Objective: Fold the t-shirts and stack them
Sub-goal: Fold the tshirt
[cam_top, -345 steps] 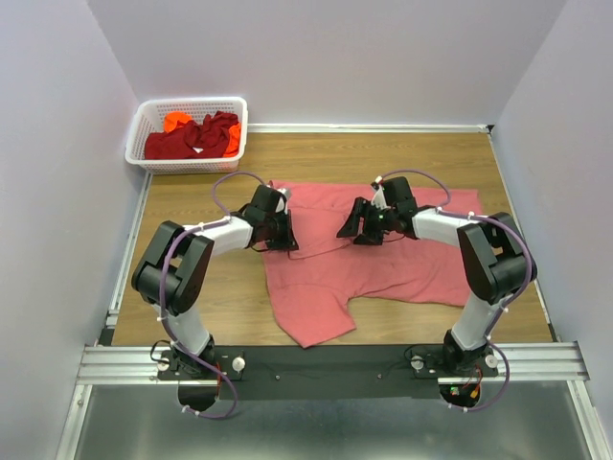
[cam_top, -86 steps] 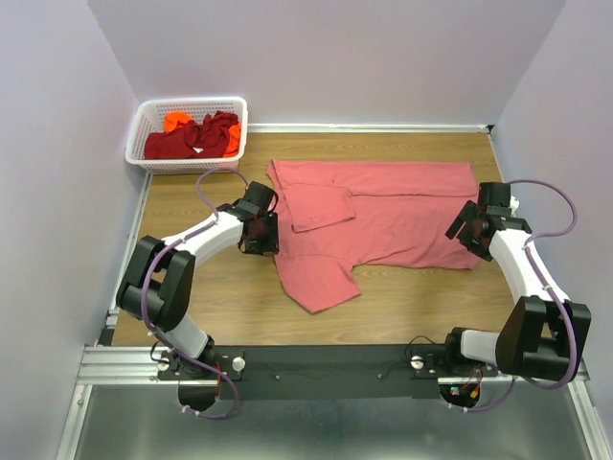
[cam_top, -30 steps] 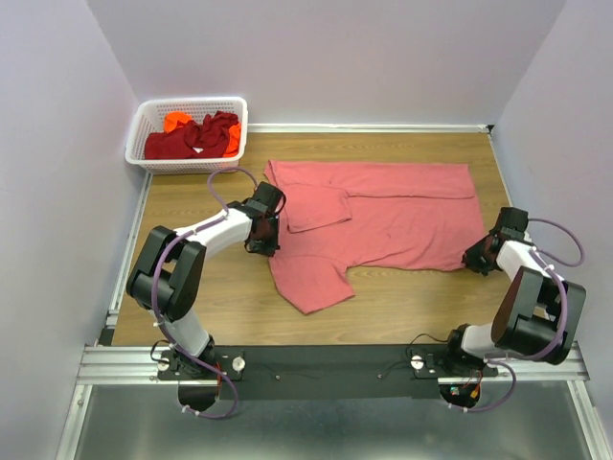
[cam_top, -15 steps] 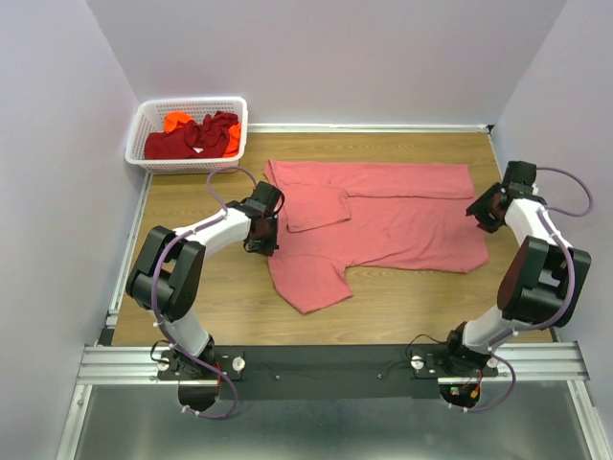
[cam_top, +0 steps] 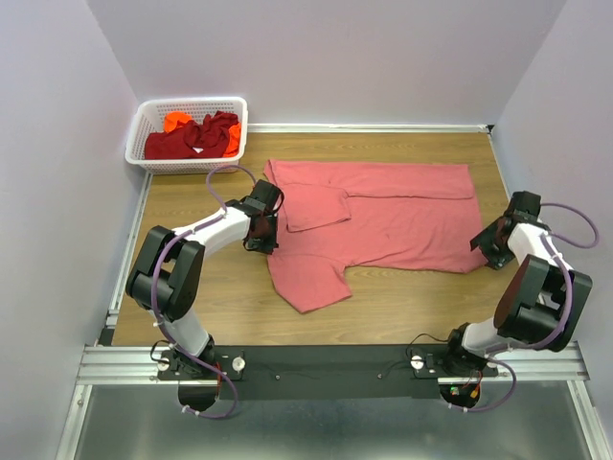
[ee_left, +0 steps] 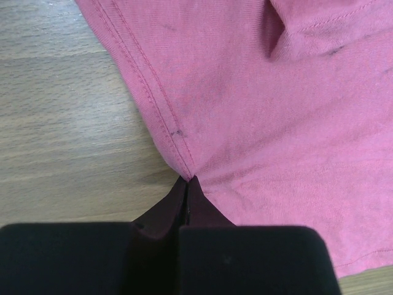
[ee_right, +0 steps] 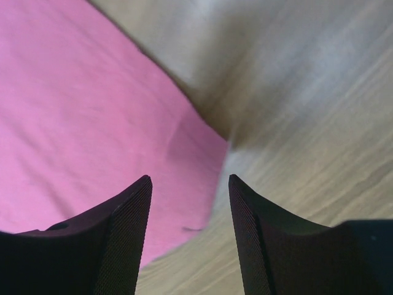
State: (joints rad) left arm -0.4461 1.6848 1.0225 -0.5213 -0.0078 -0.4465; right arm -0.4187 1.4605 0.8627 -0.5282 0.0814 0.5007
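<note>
The salmon-pink t-shirt point(cam_top: 393, 220) lies spread flat on the wooden table, one sleeve folded in over its chest. My left gripper point(cam_top: 268, 240) is at the shirt's left edge. In the left wrist view its jaws point(ee_left: 186, 180) are shut on the hem of the shirt point(ee_left: 264, 123). My right gripper point(cam_top: 490, 245) hovers at the shirt's lower right corner. The right wrist view shows it open point(ee_right: 189, 179), with the corner of the pink cloth point(ee_right: 92, 110) below and nothing between its fingers. The dark red t-shirt point(cam_top: 192, 140) and the orange t-shirt point(cam_top: 175, 121) lie bunched in the basket.
The white lattice basket point(cam_top: 140, 123) stands at the back left corner, against the walls. Walls close in the table on the left, back and right. Bare wood point(cam_top: 421, 297) runs between the shirt and the arms' black base rail point(cam_top: 326, 369).
My right gripper closed a little and moved from the shirt's middle out to its lower right corner. The left gripper and the shirt's left edge shifted a little.
</note>
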